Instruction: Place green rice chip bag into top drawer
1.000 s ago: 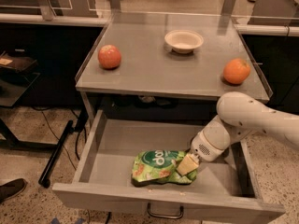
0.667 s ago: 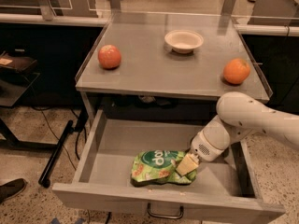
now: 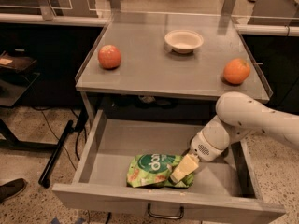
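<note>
The green rice chip bag (image 3: 153,170) lies flat on the bottom of the open top drawer (image 3: 112,146), near its front wall and a little left of the middle. The drawer's metal loop handle (image 3: 165,213) shows on its front. My gripper (image 3: 183,169) reaches down into the drawer from the right on the white arm (image 3: 252,118). Its yellowish fingers rest on the bag's right end.
On the grey tabletop (image 3: 154,69) above the drawer stand a white bowl (image 3: 183,40) at the back, a red fruit (image 3: 109,56) on the left and an orange fruit (image 3: 236,71) on the right. A shoe (image 3: 10,189) shows on the floor at the lower left.
</note>
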`<state>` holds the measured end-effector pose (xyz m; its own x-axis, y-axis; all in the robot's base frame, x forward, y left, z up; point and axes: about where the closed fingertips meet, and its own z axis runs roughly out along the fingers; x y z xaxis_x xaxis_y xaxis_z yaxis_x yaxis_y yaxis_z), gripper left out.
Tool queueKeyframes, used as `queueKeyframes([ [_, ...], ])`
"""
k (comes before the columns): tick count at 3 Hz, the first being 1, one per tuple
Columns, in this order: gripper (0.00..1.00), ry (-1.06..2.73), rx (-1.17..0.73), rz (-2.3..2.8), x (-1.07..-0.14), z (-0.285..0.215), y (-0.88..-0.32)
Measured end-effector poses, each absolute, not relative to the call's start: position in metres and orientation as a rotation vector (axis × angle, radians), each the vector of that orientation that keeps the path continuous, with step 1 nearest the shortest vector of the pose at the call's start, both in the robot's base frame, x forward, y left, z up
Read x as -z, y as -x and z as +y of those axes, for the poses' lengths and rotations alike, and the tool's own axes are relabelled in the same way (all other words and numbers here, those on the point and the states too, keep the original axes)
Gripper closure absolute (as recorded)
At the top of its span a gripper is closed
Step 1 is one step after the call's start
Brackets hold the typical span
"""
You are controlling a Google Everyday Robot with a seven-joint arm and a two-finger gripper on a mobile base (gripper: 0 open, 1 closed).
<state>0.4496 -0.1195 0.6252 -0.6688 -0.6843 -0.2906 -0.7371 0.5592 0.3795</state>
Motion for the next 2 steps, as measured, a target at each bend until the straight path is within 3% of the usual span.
queueKeyframes([
  [2, 0.00, 1.225, -0.730, 2.676, -0.6251, -0.1194, -0.4496],
])
